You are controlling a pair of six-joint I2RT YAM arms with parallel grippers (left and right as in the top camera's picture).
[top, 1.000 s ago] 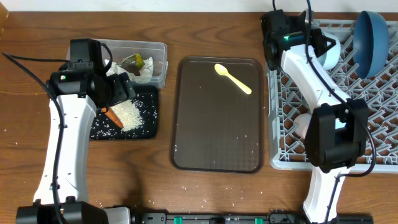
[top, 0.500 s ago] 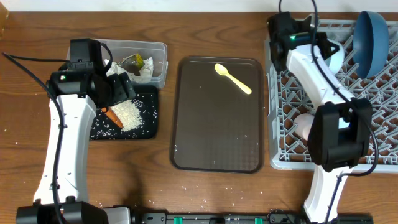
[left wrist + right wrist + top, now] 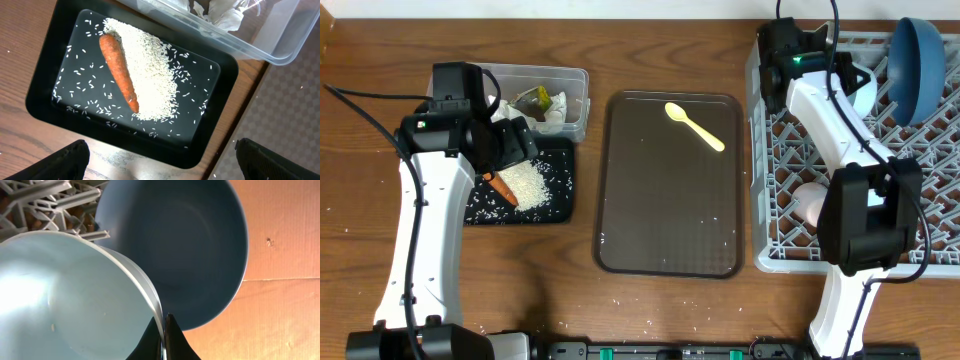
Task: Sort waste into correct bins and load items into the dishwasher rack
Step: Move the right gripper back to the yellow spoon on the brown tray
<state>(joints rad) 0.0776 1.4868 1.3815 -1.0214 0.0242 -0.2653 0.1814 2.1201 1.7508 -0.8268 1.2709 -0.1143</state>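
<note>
The black tray point(image 3: 200, 130) holds the carrot point(image 3: 118, 70), which lies along a heap of rice point(image 3: 150, 75) with loose grains scattered around. The left claw point(image 3: 165, 167) hangs above it, fingers wide apart. Just behind, the clear tub point(image 3: 250, 47) holds the tissue point(image 3: 225, 17) and the wrapper point(image 3: 538, 98). The brown tray point(image 3: 670, 220) carries the spoon point(image 3: 695, 126) towards its far end. In the rack point(image 3: 780, 240), the pink cup point(image 3: 808, 205) sits nearer. The right wrist view shows the right claw point(image 3: 163, 335) pinched on the blue cup point(image 3: 65, 295) at its rim, with the plate point(image 3: 190, 245) upright just behind.
</note>
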